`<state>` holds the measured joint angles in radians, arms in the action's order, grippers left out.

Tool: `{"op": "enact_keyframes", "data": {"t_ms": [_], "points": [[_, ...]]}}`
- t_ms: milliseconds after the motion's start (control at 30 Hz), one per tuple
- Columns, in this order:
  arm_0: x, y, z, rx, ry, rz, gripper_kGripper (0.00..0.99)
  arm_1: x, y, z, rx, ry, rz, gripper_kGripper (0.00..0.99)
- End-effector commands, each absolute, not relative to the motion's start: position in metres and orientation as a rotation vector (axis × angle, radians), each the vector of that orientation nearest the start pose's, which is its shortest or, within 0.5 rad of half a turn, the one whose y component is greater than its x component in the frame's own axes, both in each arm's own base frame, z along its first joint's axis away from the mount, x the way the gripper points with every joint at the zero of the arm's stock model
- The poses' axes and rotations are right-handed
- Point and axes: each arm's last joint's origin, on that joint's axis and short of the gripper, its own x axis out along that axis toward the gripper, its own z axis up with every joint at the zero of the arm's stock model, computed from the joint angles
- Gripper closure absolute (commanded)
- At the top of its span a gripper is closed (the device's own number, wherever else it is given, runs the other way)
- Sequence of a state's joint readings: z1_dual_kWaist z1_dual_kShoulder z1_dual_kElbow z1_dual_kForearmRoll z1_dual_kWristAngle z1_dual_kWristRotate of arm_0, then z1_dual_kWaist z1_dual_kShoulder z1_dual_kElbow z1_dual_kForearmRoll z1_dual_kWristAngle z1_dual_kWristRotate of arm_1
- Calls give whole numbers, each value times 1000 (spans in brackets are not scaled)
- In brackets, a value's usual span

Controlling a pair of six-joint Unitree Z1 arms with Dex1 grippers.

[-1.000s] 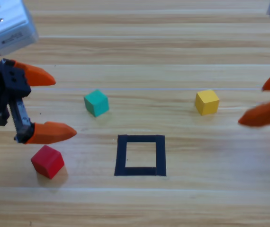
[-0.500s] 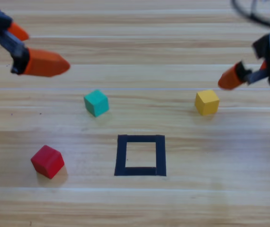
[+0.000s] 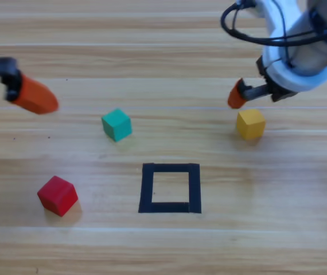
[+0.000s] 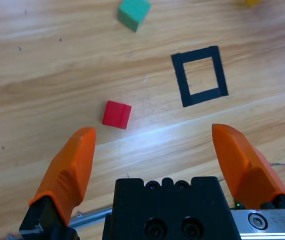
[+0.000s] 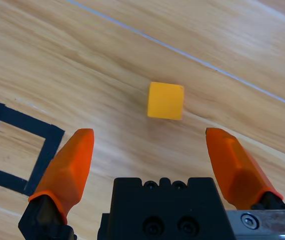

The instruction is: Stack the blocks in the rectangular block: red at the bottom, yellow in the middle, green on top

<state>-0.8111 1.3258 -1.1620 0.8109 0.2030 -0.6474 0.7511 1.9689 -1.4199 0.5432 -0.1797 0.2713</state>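
While left hand [image 4: 155, 150] moves towards red, right hand [image 5: 150, 150] gapes above yellow [image 3: 250, 124].

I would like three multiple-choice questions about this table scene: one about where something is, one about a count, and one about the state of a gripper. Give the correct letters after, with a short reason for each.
1. Where does the red cube lie in the high view?
A. inside the tape square
B. left of the tape square, on bare wood
C. on top of the yellow cube

2. How many cubes are stacked on another cube?
A. none
B. one
C. two

3. What is the state of the right gripper?
A. shut on the yellow cube
B. shut on nothing
C. open, with the yellow cube ahead of its jaws

Answers: 1 B, the red cube sits apart from the square, whose opening shows only wood. 2 A, red, yellow and the green cube each rest alone on the table. 3 C, the right wrist view shows both jaws spread wide, touching nothing.
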Motion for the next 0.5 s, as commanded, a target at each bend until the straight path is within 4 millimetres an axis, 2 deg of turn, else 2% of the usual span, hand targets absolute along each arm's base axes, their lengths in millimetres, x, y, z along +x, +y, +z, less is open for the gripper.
{"op": "enact_keyframes", "data": {"t_ms": [33, 267, 500], "points": [[167, -163, 332, -124, 1125, -112, 0, 351, 259, 209, -195, 1173, 328, 2], [167, -161, 320, -316, 1160, 81, 1, 374, 258, 182, -191, 1215, 304, 4], [192, -187, 288, -484, 1225, 341, 4, 381, 259, 165, -206, 1240, 295, 7]]}}
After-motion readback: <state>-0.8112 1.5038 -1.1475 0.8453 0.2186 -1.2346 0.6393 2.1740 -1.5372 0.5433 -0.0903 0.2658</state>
